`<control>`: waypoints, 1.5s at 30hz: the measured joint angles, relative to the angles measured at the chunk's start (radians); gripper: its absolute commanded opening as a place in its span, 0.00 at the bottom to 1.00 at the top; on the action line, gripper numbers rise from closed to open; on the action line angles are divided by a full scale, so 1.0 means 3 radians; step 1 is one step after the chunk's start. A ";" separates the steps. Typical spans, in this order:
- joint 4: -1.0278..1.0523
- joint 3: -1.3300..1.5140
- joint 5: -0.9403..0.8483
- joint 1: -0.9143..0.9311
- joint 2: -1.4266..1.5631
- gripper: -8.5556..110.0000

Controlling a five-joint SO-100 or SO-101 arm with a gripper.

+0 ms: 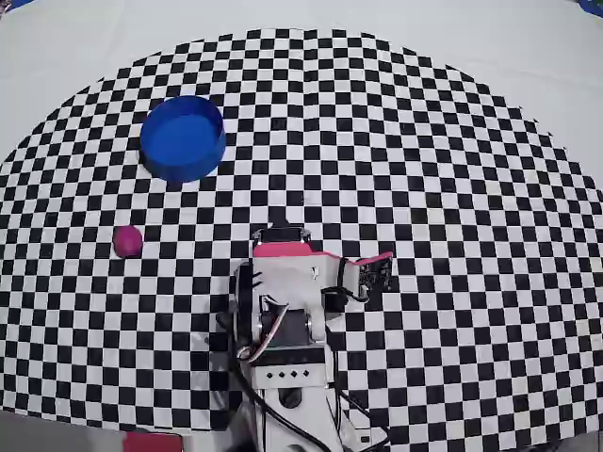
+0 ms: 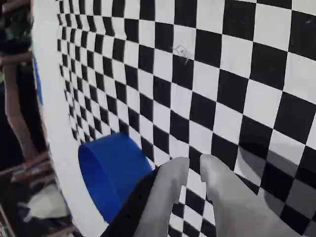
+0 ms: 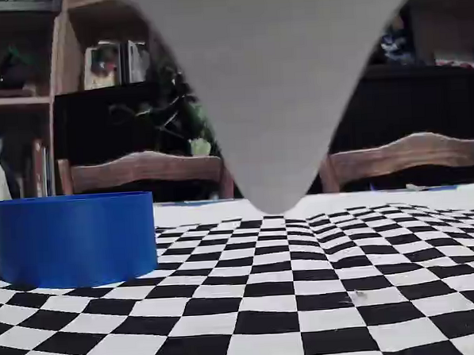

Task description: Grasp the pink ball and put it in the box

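Magenta-pink and matte, the pink ball rests on the black-and-white checkered cloth at the left of the overhead view, alone and touching nothing. We see the box, a round, shallow, bright blue tub, farther up the cloth and slightly to the right of the ball, well apart from it and holding nothing.

We find the arm folded over its base at the near edge of the overhead view, to the right of the ball and well clear of it, its pink-red and white parts bunched together.

From the wrist view we look past the gripper, whose two pale fingers rise from the bottom edge with their tips drawn nearly together, only a thin sliver of cloth showing between them and nothing held. The blue box shows just left of those fingers in that view.

From the low fixed view the box stands at the left on the cloth, with wooden chairs and shelves behind it. A broad, blurred grey shape hangs down from the top; we cannot tell what it is.
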 measured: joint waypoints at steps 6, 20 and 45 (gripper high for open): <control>0.0000 0.0000 0.0000 0.0046 0.0000 0.07; 0.0000 0.0005 0.0000 0.0046 0.0000 0.07; 0.0000 0.0005 0.0000 0.0046 0.0000 0.07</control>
